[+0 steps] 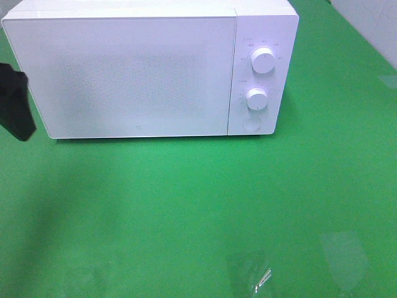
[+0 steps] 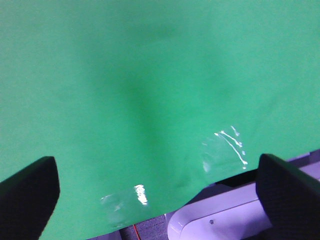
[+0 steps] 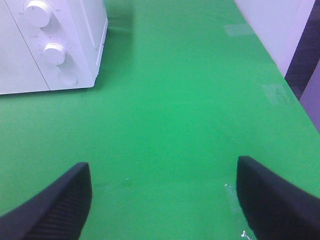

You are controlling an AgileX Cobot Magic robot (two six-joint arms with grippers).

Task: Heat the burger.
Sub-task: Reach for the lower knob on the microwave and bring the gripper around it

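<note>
Green cloth point(image 2: 150, 60) lies under left hand point(image 2: 156, 167) (fingers point(image 2: 25, 195) apart); overhead adds microwave point(image 1: 124, 74).

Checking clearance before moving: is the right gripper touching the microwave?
Apart. The right wrist view shows bare green cloth between the right gripper and the microwave.

Green table point(image 1: 186, 205), white microwave point(image 1: 124, 74) on top.
</note>
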